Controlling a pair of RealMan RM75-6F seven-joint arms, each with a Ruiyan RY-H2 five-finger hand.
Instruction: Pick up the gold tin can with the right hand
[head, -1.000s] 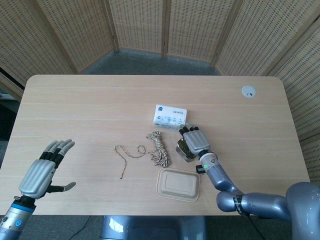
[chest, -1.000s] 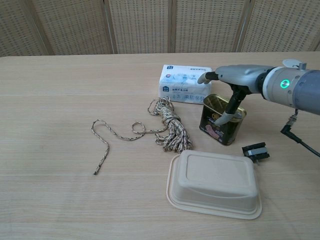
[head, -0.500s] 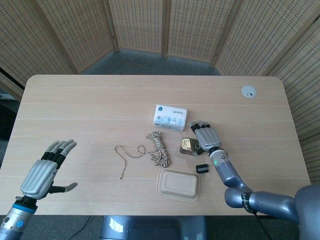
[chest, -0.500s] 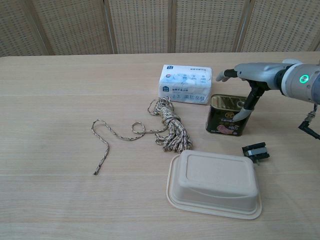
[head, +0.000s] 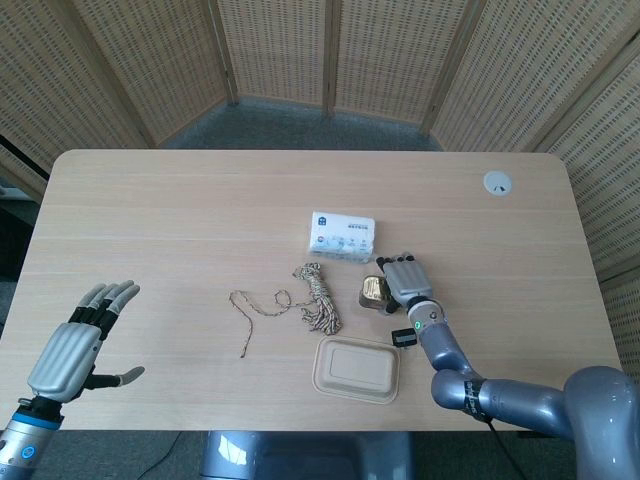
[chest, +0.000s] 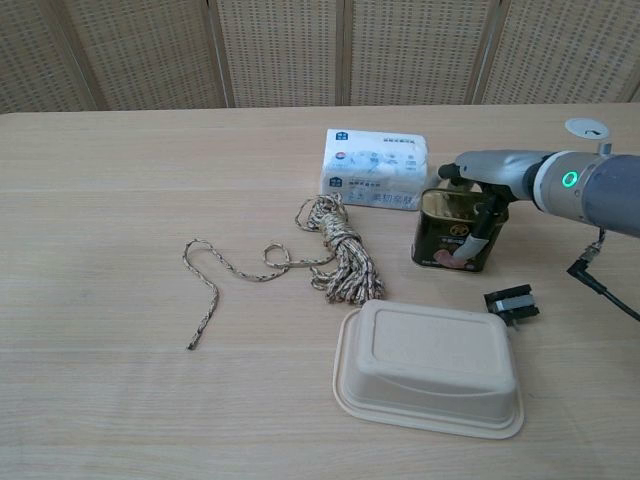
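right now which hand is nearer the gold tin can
Right. The right hand rests against the gold tin can; the left hand hovers open far across the table.

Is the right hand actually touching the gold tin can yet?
Touching. In the chest view the right hand lies over the gold tin can, with a finger running down against its right side; the can stands upright on the table.

A light wooden table (chest: 120, 400) bears a white tissue pack (chest: 375, 167) towards the back; a coiled braided rope (chest: 340, 255) lies in front of it, its loose end trailing left; a beige moulded pulp container (chest: 430, 366) sits nearer the front edge; a small black clip (chest: 510, 303) lies just beside its right corner; a white round grommet (head: 497, 182) is set in the far right of the tabletop.
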